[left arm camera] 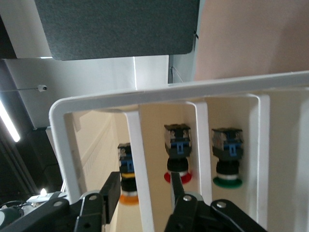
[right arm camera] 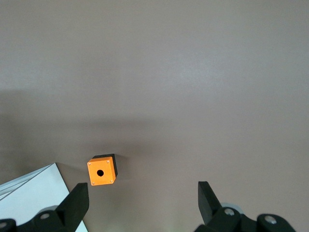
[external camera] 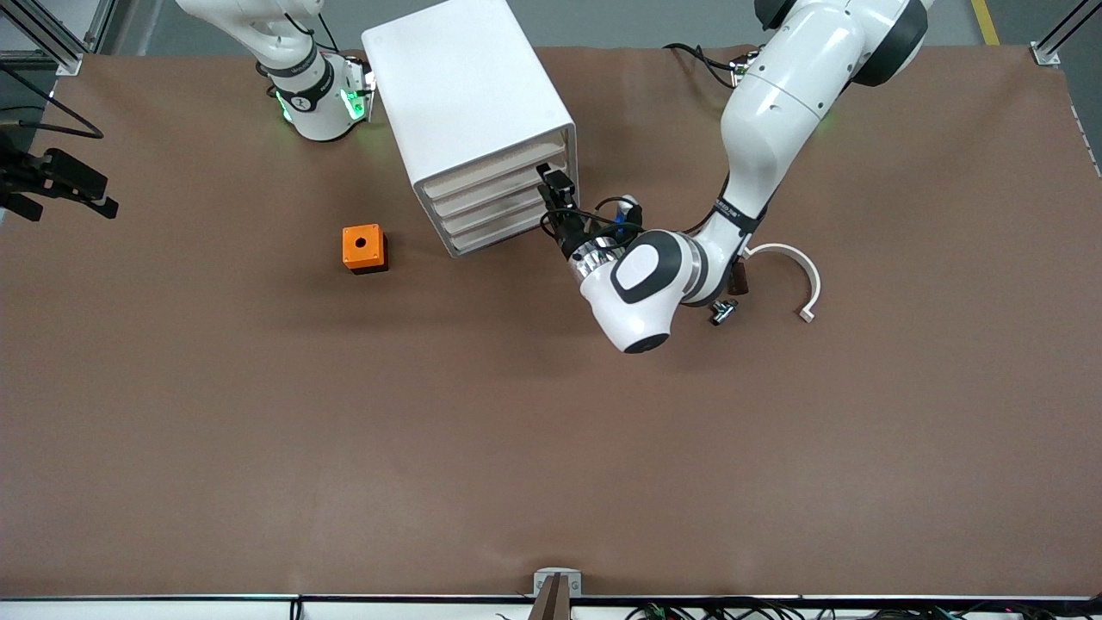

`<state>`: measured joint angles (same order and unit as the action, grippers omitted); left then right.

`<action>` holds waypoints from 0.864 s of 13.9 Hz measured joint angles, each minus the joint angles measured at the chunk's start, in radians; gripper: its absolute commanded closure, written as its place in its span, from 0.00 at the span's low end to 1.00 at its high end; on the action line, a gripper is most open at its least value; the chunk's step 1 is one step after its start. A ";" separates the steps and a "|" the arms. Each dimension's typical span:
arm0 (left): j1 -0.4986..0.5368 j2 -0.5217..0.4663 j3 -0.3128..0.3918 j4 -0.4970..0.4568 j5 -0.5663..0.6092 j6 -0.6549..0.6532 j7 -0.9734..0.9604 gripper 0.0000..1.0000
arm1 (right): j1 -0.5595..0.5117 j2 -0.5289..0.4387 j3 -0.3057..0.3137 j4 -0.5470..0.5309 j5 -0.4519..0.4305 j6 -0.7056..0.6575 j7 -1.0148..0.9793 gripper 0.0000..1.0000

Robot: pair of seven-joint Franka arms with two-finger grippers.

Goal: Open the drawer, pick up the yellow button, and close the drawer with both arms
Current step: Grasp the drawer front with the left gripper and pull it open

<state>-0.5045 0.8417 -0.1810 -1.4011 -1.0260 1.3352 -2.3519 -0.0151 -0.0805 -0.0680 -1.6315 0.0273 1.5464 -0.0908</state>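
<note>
The white cabinet (external camera: 469,112) stands near the robots' bases with its four drawers shut. My left gripper (external camera: 551,185) is at the front of the uppermost drawer (external camera: 495,176), at its end toward the left arm. In the left wrist view the gripper (left arm camera: 144,182) is open, one finger on each side of that drawer's white front lip (left arm camera: 136,145), not touching it. The button (left arm camera: 128,174), with a yellow-orange cap, sits inside that drawer past the lip. My right gripper (right arm camera: 142,193) is open and empty, held high over the table beside the cabinet (right arm camera: 29,198), and it waits.
Red-capped (left arm camera: 177,157) and green-capped (left arm camera: 227,157) buttons sit in the lower drawers. An orange cube with a hole (external camera: 363,247) lies beside the cabinet, also in the right wrist view (right arm camera: 101,170). A white curved part (external camera: 796,267) and a small metal piece (external camera: 723,310) lie by the left arm.
</note>
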 measured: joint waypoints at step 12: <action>-0.084 0.001 0.000 -0.032 0.000 -0.063 -0.003 0.88 | -0.002 0.027 0.005 0.004 -0.001 0.003 -0.004 0.00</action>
<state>-0.5889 0.8422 -0.1814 -1.4334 -1.0259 1.2719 -2.3547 -0.0170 -0.0536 -0.0630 -1.6276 0.0259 1.5493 -0.0945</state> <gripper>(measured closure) 0.789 0.000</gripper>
